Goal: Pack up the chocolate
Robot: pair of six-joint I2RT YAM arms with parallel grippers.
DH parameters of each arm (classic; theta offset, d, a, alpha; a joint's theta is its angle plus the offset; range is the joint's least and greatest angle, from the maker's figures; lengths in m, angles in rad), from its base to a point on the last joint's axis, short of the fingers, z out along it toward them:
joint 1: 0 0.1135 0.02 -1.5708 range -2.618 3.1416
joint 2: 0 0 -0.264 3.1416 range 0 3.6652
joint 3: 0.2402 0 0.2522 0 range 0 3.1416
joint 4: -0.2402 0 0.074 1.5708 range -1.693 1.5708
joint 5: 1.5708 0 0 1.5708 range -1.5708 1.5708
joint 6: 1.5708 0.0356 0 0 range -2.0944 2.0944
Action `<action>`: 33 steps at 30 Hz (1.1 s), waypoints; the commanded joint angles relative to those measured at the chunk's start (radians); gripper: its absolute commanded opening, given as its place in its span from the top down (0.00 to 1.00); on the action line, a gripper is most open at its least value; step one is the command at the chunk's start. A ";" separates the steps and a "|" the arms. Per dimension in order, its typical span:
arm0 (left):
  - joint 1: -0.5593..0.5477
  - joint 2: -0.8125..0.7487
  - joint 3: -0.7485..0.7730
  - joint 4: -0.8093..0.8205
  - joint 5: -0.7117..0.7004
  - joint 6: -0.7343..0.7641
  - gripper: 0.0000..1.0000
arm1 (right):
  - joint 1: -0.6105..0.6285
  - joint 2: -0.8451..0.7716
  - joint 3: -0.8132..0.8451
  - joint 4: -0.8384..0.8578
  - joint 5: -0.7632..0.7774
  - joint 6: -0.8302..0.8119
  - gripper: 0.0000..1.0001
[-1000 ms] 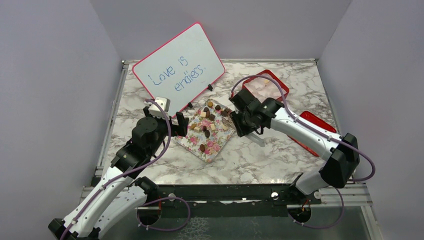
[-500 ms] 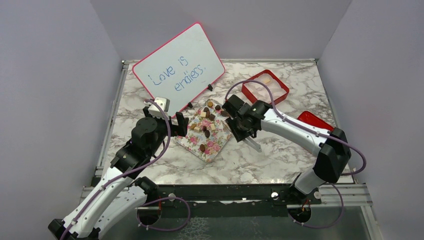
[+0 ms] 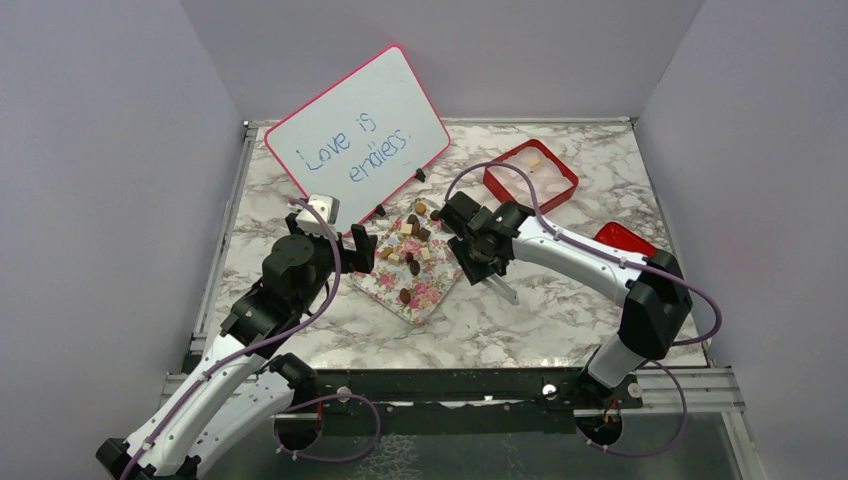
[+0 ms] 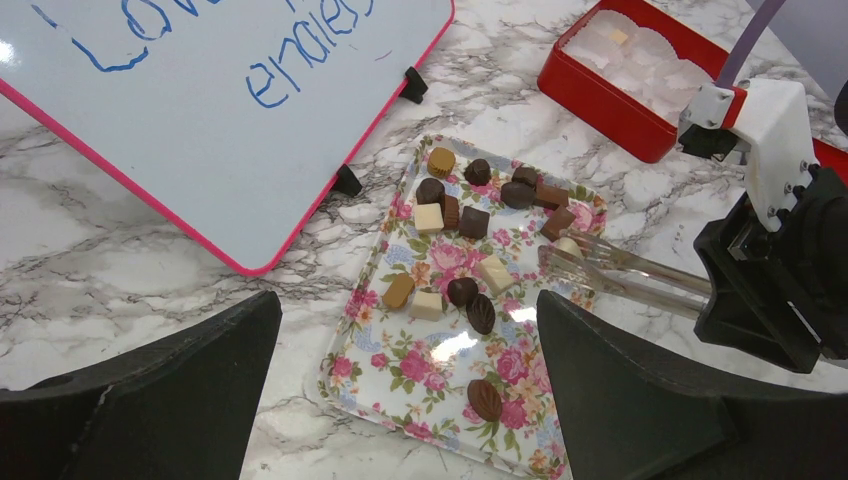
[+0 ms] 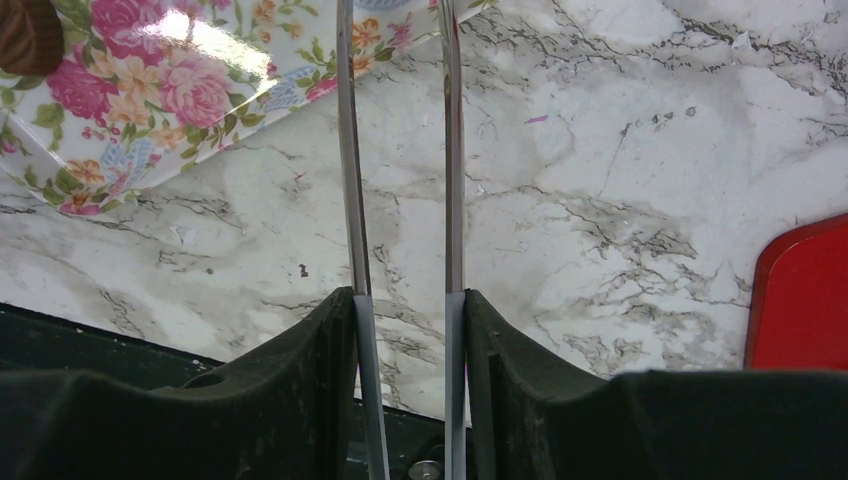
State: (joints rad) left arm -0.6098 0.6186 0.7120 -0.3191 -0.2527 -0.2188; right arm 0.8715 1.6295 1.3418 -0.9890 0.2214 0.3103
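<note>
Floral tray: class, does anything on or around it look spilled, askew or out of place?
Nothing is spilled: no chocolate lies on the bare table. The tray sits skewed to the table's edges, and a flat red piece, probably a lid, lies apart from the red box.

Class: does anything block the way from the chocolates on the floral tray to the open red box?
Nothing visible does. Only bare marble table lies between the floral rectangular tray of small brown and cream chocolates and the open red square box.
</note>
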 commanded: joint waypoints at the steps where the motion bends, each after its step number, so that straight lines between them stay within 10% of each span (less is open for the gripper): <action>1: 0.001 -0.013 -0.006 0.007 -0.018 0.010 0.01 | 0.008 0.013 0.034 0.013 0.037 0.003 0.58; 9: 0.001 -0.011 -0.007 0.005 -0.017 0.010 0.01 | 0.010 -0.010 0.038 0.016 0.066 0.013 0.74; 33: 0.001 -0.009 -0.006 0.006 0.000 0.010 0.01 | -0.063 -0.033 0.233 -0.039 0.185 -0.044 0.76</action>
State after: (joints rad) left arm -0.6098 0.6186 0.7120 -0.3191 -0.2527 -0.2188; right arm 0.8520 1.6222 1.5131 -1.0077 0.3447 0.2977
